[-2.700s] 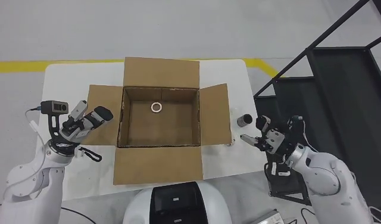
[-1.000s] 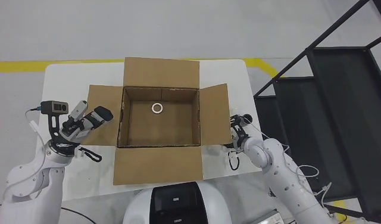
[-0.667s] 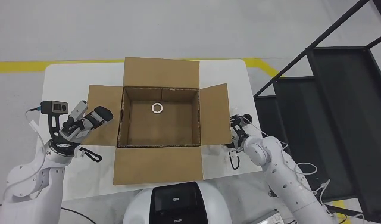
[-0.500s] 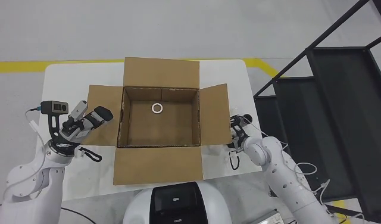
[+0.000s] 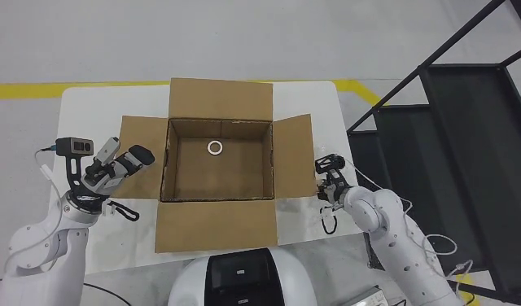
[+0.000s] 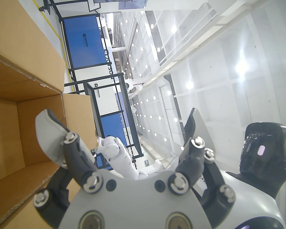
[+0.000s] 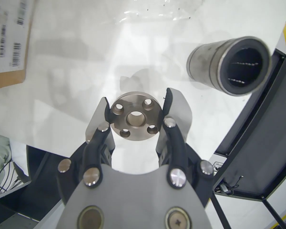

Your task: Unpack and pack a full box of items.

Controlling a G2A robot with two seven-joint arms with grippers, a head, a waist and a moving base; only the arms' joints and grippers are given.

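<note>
The box stands open in the middle of the table, all four flaps folded out flat. One thing lies inside: a small pale ring on the floor of the box, near the far wall and about midway along it. The rest of the floor is bare cardboard.

The right gripper is over the table just beside the box's right flap, which carries a white label. In the right wrist view the right gripper has its fingers closed against the two sides of a round metal disc with a centre bore and four smaller holes around it. Whether the disc touches the table I cannot tell. Near it, not touching, a grey metal cylinder stands upright close to the table's right edge, its dark hollow end towards the camera. A crumpled clear film lies farther off on the table. A black frame runs along that edge, just beside the cylinder.

The left gripper is above the box's left flap, well apart from the ring. In its wrist view the left gripper has its fingers spread wide with nothing between them, and the box's corner is beside one finger.
</note>
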